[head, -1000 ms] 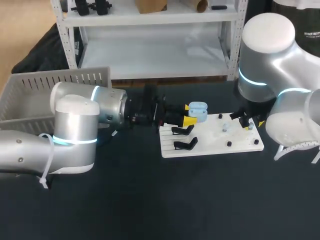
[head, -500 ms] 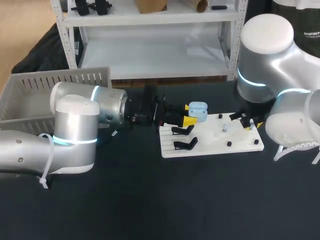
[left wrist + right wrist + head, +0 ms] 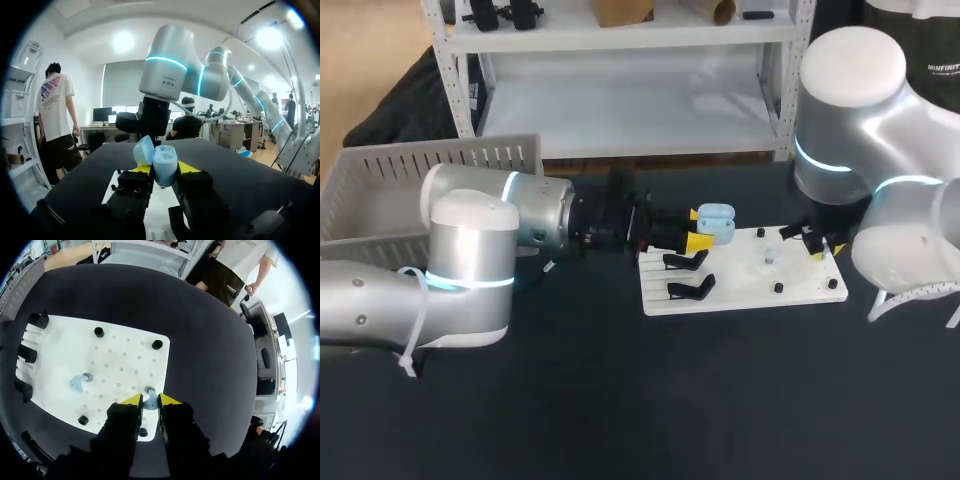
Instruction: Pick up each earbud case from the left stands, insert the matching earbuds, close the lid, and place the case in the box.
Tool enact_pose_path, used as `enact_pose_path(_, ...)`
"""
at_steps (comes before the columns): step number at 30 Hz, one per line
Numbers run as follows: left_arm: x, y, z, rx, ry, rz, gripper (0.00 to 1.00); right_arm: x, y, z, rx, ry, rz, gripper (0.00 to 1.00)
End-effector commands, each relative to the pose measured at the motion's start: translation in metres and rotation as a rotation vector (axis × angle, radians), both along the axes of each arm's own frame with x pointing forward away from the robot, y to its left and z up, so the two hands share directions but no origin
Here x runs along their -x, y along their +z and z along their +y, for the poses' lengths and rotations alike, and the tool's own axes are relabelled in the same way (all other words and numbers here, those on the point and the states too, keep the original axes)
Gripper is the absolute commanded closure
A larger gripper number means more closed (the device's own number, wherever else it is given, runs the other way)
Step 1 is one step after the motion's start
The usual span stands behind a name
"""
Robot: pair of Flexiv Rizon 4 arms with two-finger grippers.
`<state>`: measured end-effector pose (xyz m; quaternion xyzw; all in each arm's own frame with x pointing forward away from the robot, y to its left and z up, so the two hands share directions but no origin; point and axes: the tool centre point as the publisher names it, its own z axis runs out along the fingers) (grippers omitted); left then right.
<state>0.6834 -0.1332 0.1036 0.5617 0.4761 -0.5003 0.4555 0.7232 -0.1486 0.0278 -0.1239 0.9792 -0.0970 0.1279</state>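
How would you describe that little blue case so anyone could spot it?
Find the white board on the dark table. At its left end, the left hand grips a pale blue earbud case. Its blue colour and open lid set it apart from the black stands nearby.

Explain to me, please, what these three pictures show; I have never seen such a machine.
It is a robot with two arms at a dark table. One camera looks down from above; one sits on each wrist. The left gripper holds an open light-blue earbud case near two black stands. These stand on a white board. The right gripper is down at a small earbud on that board; whether it grips it, I cannot tell. Another earbud lies nearby. A grey box stands at the left.
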Motion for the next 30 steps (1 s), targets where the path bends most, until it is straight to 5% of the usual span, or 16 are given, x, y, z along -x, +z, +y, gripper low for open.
enact_pose_path(1, -0.001, -0.001, 0.0, 0.002, -0.002, 0.0, 1.0, 0.01, 0.01, -0.002, 0.002, -0.008, -0.017, 1.0)
enact_pose_path(14, -0.001, -0.001, 0.0, 0.002, -0.002, 0.0, 1.0, 0.044, 0.078, 0.005, -0.012, -0.057, -0.03, 1.0)
enact_pose_path(22, -0.001, -0.001, 0.0, 0.002, -0.002, 0.0, 1.0, 0.073, 0.131, 0.036, -0.029, -0.088, 0.02, 1.0)
enact_pose_path(30, -0.001, -0.001, 0.0, 0.002, -0.002, 0.0, 1.0, 0.094, 0.158, 0.08, -0.058, -0.1, 0.058, 1.0)
